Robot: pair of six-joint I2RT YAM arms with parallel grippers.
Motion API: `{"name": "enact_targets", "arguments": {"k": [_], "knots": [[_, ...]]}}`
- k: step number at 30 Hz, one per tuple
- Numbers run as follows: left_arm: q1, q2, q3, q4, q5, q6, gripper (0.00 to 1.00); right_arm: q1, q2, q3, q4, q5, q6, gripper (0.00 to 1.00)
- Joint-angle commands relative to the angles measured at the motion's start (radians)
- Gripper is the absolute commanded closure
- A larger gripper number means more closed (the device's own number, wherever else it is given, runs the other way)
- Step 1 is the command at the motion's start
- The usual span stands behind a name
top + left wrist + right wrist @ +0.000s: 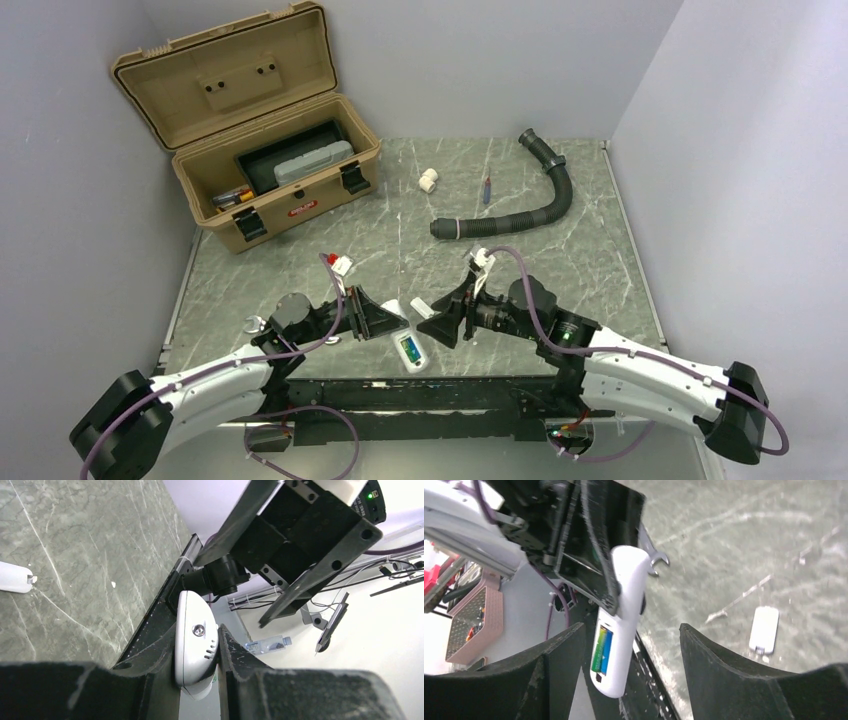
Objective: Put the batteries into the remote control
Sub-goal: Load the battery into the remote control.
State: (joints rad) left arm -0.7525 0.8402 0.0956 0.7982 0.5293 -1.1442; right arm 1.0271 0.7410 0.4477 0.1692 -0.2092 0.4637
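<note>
The white remote control point(409, 351) hangs over the table's near edge with its back open. A green and a blue battery point(602, 650) lie side by side in its compartment. My left gripper point(390, 322) is shut on the remote's upper end; in the left wrist view the remote point(196, 645) sits clamped between both fingers. My right gripper point(438, 330) is open just right of the remote. In the right wrist view the remote point(626, 610) shows between the spread fingers without touching them. The small white cover piece point(764, 629) lies on the table.
An open tan toolbox point(260, 170) stands at the back left. A black corrugated hose point(530, 205), a white pipe fitting point(428, 180) and a red-and-blue stick point(487, 188) lie at the back. A wrench point(255, 323) lies by the left arm.
</note>
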Motion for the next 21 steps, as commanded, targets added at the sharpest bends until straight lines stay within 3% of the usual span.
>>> {"name": "enact_targets", "arguments": {"k": [1, 3, 7, 21], "knots": [[-0.005, -0.020, 0.016, 0.070, -0.002, 0.010, 1.00, -0.003, 0.048, 0.088, -0.161, 0.030, 0.146, 0.26], [-0.004, -0.027, 0.017, 0.062, -0.007, 0.009, 1.00, -0.002, 0.070, 0.092, -0.155, -0.035, 0.150, 0.19], [-0.004, -0.029, 0.025, 0.049, -0.008, 0.012, 1.00, -0.003, 0.068, 0.059, -0.102, -0.082, 0.190, 0.15], [-0.004, -0.007, 0.025, 0.081, -0.004, -0.006, 1.00, -0.001, 0.212, 0.049, -0.020, -0.203, 0.223, 0.21]]}}
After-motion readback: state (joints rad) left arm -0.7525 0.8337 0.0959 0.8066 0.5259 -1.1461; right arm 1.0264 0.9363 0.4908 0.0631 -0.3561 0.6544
